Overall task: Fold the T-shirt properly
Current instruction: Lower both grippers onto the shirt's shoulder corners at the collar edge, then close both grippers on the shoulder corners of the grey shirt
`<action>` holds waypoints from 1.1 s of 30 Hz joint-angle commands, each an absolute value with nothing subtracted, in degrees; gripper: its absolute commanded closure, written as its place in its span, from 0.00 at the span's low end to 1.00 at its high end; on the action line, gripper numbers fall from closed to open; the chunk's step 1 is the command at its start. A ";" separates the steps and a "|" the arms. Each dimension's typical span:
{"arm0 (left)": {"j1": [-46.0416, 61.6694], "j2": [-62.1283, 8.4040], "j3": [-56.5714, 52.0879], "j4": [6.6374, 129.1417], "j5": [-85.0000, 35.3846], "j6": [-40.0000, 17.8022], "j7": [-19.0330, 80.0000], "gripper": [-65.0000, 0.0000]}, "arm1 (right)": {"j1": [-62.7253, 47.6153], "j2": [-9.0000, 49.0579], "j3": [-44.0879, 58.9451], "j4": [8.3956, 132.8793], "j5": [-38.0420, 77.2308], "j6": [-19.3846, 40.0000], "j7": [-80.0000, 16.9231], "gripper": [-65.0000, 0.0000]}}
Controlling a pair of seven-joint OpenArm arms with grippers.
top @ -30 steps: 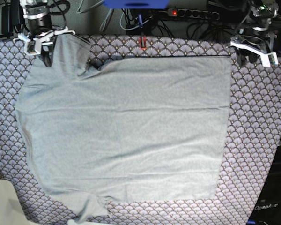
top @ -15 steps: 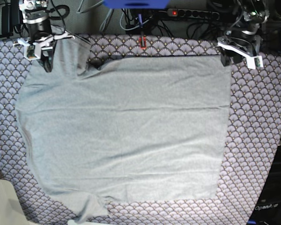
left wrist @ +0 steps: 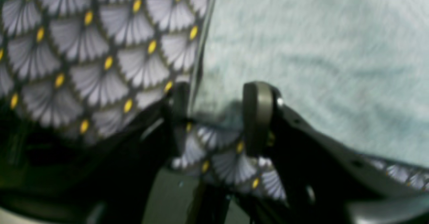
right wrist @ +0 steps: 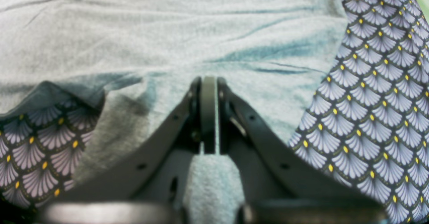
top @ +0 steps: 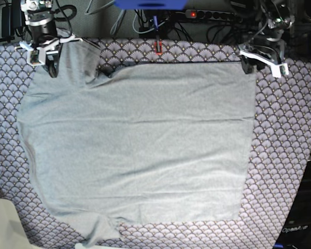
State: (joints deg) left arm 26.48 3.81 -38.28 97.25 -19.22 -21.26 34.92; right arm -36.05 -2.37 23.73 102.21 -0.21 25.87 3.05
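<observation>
The light grey T-shirt (top: 140,145) lies spread flat on the scallop-patterned table cloth (top: 285,155), with one sleeve at the far left and another at the near left. My right gripper (top: 51,70) is at the far left sleeve and is shut and empty above the T-shirt. In the right wrist view, grey fabric (right wrist: 167,33) lies beneath the right gripper's empty jaws. My left gripper (top: 247,66) is at the shirt's far right corner. In the left wrist view the left gripper (left wrist: 218,100) is open, its fingers straddling the corner of the shirt (left wrist: 318,49).
A power strip and tangled cables (top: 212,14) run behind the table's far edge. A small red object (top: 158,47) sits at the far middle. A dark box (top: 300,223) stands past the table's right edge.
My left gripper has moved left and down to the shirt's far right corner. My right gripper has stayed at the far left sleeve, still shut above it.
</observation>
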 commanded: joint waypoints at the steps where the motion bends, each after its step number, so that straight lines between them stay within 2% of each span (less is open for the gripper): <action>1: 26.86 4.26 -39.60 98.42 -19.74 -21.41 34.07 0.60 | -36.35 -2.07 23.96 102.99 0.22 26.24 4.70 1.00; 23: 24.40 6.20 -40.57 94.99 -14.99 -22.02 34.59 0.61 | -36.62 -2.07 24.66 102.99 0.04 26.24 4.62 1.00; 25: 24.40 6.29 -40.57 94.99 -14.99 -22.02 34.59 0.70 | -36.18 -2.15 26.24 102.99 0.04 26.24 4.62 1.00; 27: 24.40 6.29 -40.57 94.99 -14.99 -22.02 34.68 0.94 | -35.03 -2.15 27.56 102.99 0.04 26.24 3.91 1.00; 28: 24.40 6.20 -40.57 94.90 -14.90 -22.02 34.68 1.00 | -34.51 -2.07 28.35 102.99 0.04 26.24 2.59 1.00; 30: 24.22 6.20 -40.57 94.81 -14.90 -22.02 34.77 1.00 | -32.92 -2.07 29.49 102.90 0.04 26.24 -0.57 1.00; 33: 24.31 6.11 -40.57 94.99 -14.90 -22.02 34.77 1.00 | -30.11 -1.01 30.99 101.23 0.13 26.33 -5.67 0.90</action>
State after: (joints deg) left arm 23.94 6.20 -40.73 94.50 -15.09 -21.69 33.23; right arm -29.89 -1.52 30.61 100.49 -0.60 26.44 -7.14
